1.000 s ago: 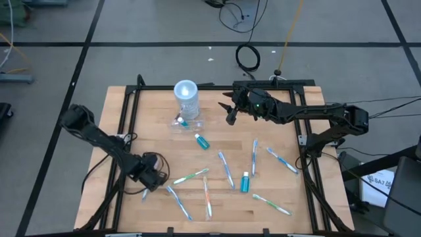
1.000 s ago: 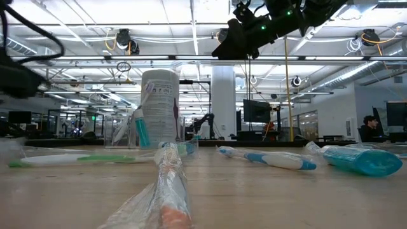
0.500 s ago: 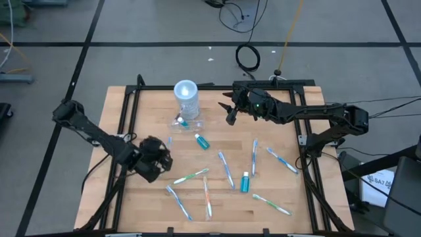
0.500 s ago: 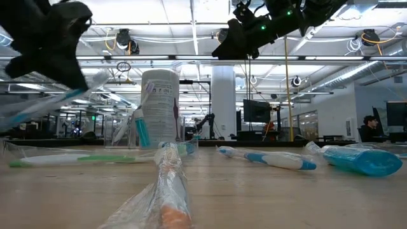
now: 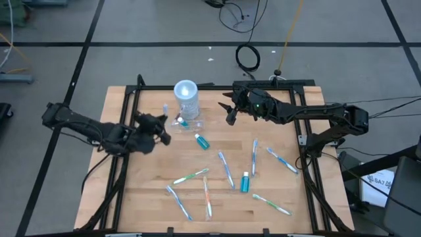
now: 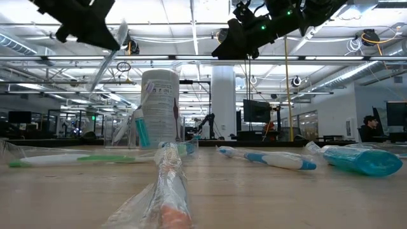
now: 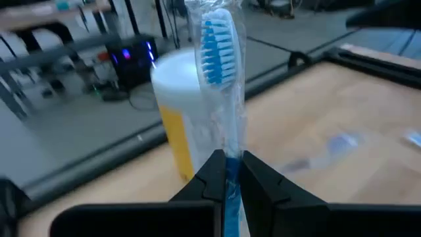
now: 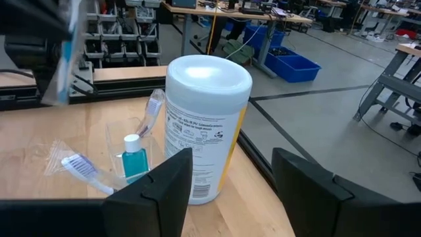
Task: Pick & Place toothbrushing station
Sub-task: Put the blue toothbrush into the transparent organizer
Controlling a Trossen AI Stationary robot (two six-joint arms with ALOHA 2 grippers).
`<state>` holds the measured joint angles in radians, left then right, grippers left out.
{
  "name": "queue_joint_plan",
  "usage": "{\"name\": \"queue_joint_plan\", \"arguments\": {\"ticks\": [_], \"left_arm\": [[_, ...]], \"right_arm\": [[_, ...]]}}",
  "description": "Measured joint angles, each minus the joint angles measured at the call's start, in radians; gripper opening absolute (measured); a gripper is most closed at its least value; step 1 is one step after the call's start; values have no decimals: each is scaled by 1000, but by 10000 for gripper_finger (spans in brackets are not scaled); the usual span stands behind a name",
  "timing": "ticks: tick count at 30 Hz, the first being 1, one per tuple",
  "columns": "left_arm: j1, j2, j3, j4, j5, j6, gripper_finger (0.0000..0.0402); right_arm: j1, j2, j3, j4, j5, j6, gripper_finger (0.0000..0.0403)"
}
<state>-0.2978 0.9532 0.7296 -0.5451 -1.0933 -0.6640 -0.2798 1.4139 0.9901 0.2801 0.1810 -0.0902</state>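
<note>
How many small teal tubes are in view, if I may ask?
3: one tube lies mid-table, one lies among the loose toothbrushes, one stands in the clear tray. Others may be hidden.

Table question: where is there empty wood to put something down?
Bare wood lies along the table's left side, below the left gripper and left of the loose toothbrushes. A second patch is the right back corner, under the right gripper. Crowded: the middle front, and beside the station.
</note>
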Motion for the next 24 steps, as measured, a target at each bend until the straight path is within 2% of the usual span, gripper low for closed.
{"name": "queue_joint_plan", "arguments": {"ticks": [5,10,14,19,24], "left_arm": [[101,-6,0,195,74,274,25],[203,-6,-41,381,152,451,25],[294,-6,-155,571,246,503,26],[398,-5,-337,928,398,584,26],[443,-5,-487,1121,432,610,26]], "right_arm": [[0,0,0,7,0,0,201],[0,0,0,7,0,0,201],[0,0,0,6,0,-1,201],[0,0,0,7,0,-2,201],[0,0,0,7,1,-3,201]]}}
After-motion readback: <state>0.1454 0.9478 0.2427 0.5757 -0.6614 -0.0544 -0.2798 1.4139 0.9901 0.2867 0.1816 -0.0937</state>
